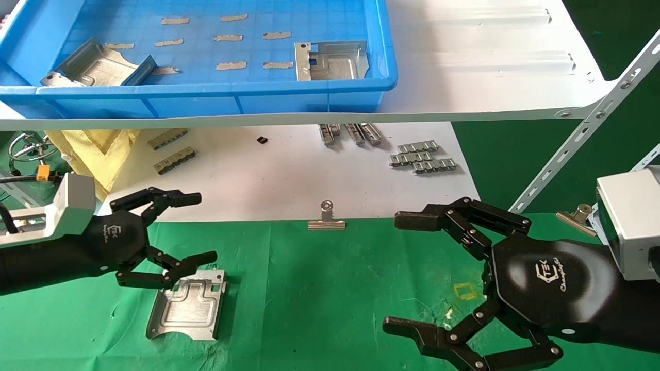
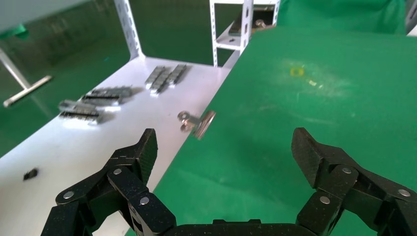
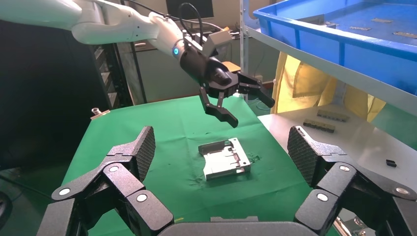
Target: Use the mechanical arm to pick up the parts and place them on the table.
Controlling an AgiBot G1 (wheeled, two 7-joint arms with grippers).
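Note:
One silver part (image 1: pixel 188 305) lies flat on the green table (image 1: pixel 319 288); it also shows in the right wrist view (image 3: pixel 225 159). My left gripper (image 1: pixel 198 229) hovers just above its far edge, open and empty, clear of the plate. Two more parts sit in the blue bin on the shelf, one at the left (image 1: pixel 98 66) and one at the right (image 1: pixel 330 61). My right gripper (image 1: pixel 399 273) is open and empty over the table's right side. In the left wrist view the left gripper (image 2: pixel 223 142) spans bare green cloth.
The blue bin (image 1: pixel 206 93) stands on a white shelf (image 1: pixel 490 62) overhanging the back. Under it a white board (image 1: pixel 289 170) carries grey segmented strips (image 1: pixel 423 157). A silver binder clip (image 1: pixel 326 219) grips the cloth edge. A yellow square mark (image 1: pixel 467 291) lies near my right gripper.

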